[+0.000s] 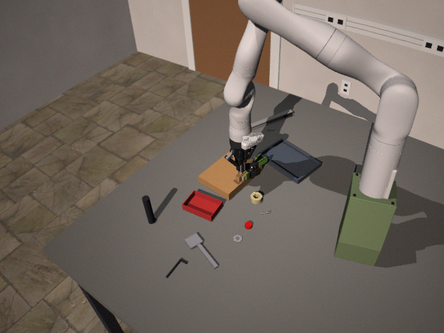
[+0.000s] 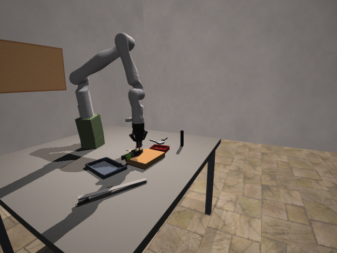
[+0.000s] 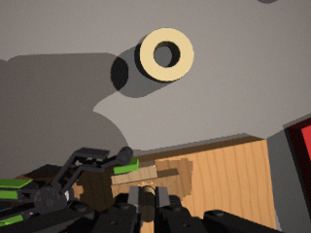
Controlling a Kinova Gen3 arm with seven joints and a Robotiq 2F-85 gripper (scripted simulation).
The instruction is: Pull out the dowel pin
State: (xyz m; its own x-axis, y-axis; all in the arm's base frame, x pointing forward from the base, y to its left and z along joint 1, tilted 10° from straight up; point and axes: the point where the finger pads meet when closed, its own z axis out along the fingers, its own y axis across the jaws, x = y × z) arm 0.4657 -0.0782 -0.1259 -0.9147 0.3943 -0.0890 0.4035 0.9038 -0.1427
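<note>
The wooden bench board (image 1: pixel 216 176) (image 2: pixel 149 158) (image 3: pixel 228 177) lies mid-table. The small pale block (image 1: pixel 239 177) lies at the board's right edge. The black spring clamp with green pads (image 1: pixel 257 164) (image 2: pixel 129 156) (image 3: pixel 89 167) reaches onto it from the side. My gripper (image 1: pixel 240 168) (image 2: pixel 138 144) (image 3: pixel 147 202) points straight down over the block. It is shut on the dowel pin (image 3: pixel 148 203), which stands upright between the fingers. I cannot tell whether the pin's lower end is in the hole.
A cream tape roll (image 1: pixel 256 197) (image 3: pixel 184 60) lies just off the board. A red tray (image 1: pixel 202 205) (image 2: pixel 159 147) (image 3: pixel 303 141), a blue tray (image 1: pixel 293 159) (image 2: pixel 105 167), a black cylinder (image 1: pixel 148 209) (image 2: pixel 181 137), a grey mallet (image 1: pixel 200 245), a hex key (image 1: pixel 171 270) and a long rail (image 2: pixel 111 191) are around.
</note>
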